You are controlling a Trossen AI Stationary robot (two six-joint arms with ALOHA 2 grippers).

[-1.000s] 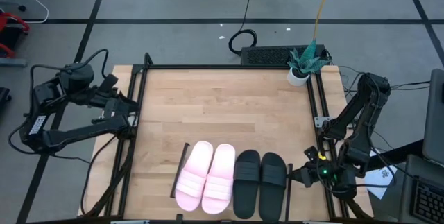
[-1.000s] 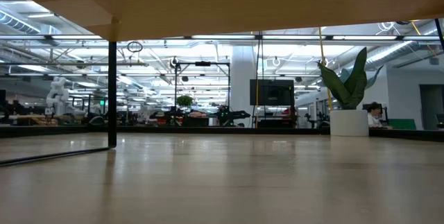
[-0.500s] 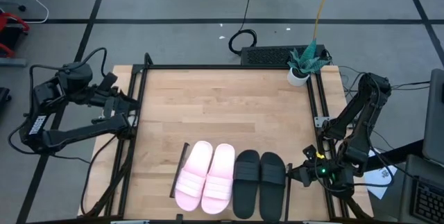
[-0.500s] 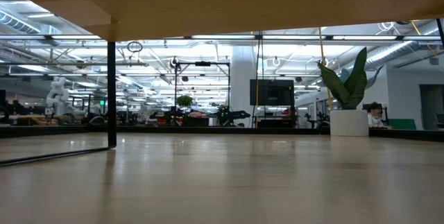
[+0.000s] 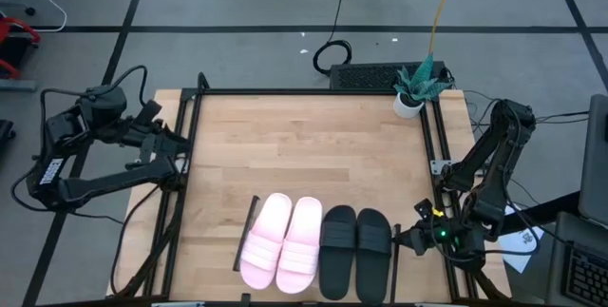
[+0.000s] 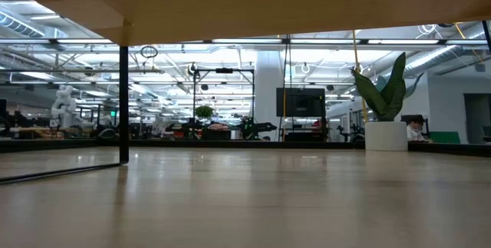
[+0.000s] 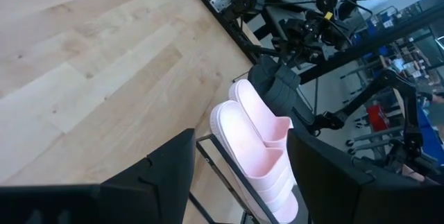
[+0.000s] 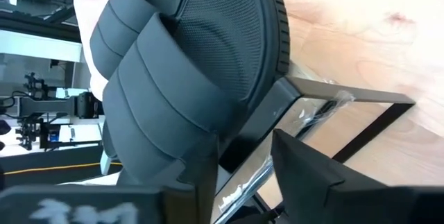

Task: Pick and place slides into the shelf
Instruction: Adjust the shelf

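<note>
All the slides lie side by side on their soles on the shelf at the table's near edge: the pale pink pair (image 5: 281,241) (image 7: 260,148) on the left, the matte black pair (image 5: 356,250) (image 8: 187,64) on the right. The shelf shows mostly by its black end rails (image 5: 245,234) (image 8: 326,99). Its wooden underside (image 6: 245,2) spans the top of the low view. My right gripper (image 5: 401,241) (image 8: 243,175) is open just right of the right black slide, low beside the rail. My left gripper (image 5: 180,143) (image 7: 239,182) waits open at the table's left edge.
A potted plant (image 5: 413,93) stands at the table's far right corner, with a keyboard (image 5: 370,76) beyond the far edge. A black frame (image 5: 304,91) runs round the tabletop. Bare wood (image 5: 304,155) stretches from the slides to the far edge.
</note>
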